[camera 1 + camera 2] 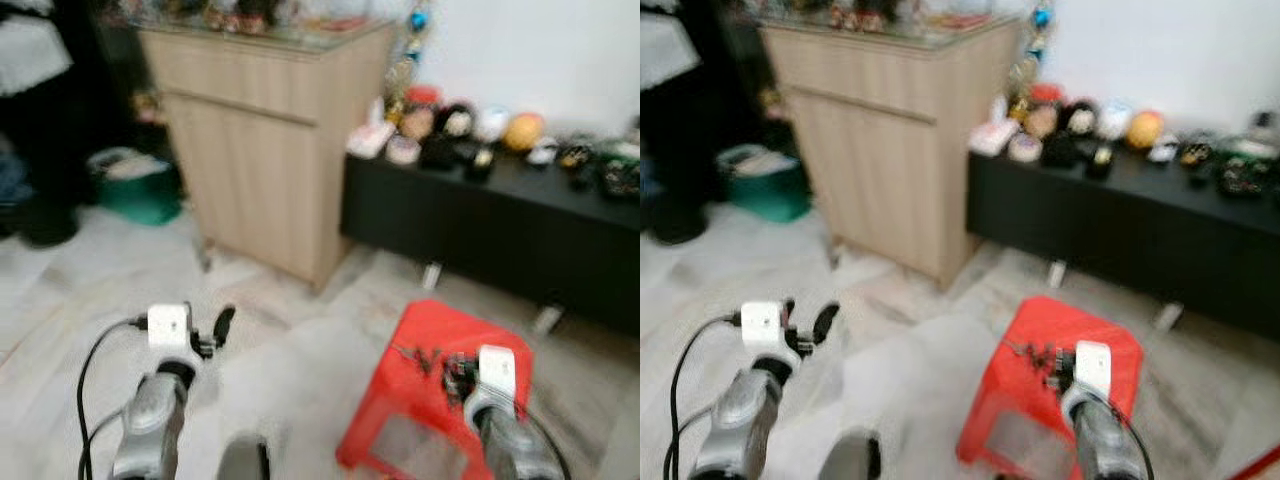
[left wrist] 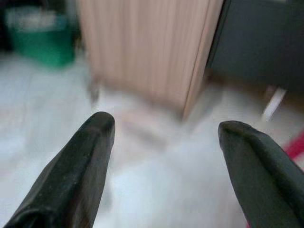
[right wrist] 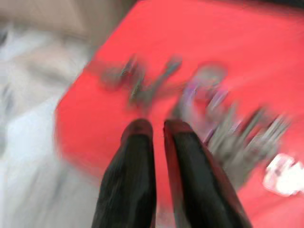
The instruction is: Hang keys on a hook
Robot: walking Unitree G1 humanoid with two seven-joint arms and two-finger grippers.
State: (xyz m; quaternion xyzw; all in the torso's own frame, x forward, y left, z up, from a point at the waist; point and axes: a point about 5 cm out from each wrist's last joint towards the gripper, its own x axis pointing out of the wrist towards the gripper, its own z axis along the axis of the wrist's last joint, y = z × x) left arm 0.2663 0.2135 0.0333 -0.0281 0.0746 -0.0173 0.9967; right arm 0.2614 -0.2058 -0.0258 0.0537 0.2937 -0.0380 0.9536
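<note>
Hovering over the square red plastic stool (image 1: 420,375), my right gripper (image 3: 157,127) had its two black fingers almost together, holding nothing. The blurry bunch of metal keys (image 3: 223,128) lay on the stool just beside them. My left gripper (image 2: 164,130) was spread wide above the pale floor (image 1: 290,370).

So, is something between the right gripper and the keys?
Nothing visible: the right gripper, fingers nearly together, hovers just above the keys on the red stool, with bare stool top between them.
</note>
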